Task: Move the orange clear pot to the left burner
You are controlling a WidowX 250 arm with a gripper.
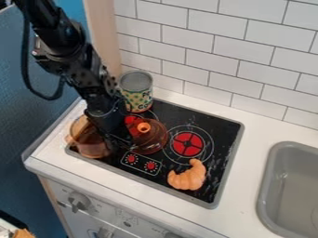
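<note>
The black gripper point(119, 138) hangs down over the left part of the stove, between the pot and its lid, and covers part of both. Left of it, the clear orange-brown pot point(90, 142) stands at the stove's left edge, partly over the white counter. To the gripper's right, a clear orange-brown lid point(152, 142) with an orange knob lies on the black stovetop, apart from the pot. The red left burner point(131, 120) shows behind the gripper, partly hidden by it and by the lid. Whether the gripper touches the pot or lid is unclear.
A patterned can point(136, 91) stands at the stove's back left corner. The right burner point(188, 144) has nothing on it, and an orange croissant point(188, 176) lies in front of it. A grey sink point(292, 186) is at the right; a tiled wall rises behind.
</note>
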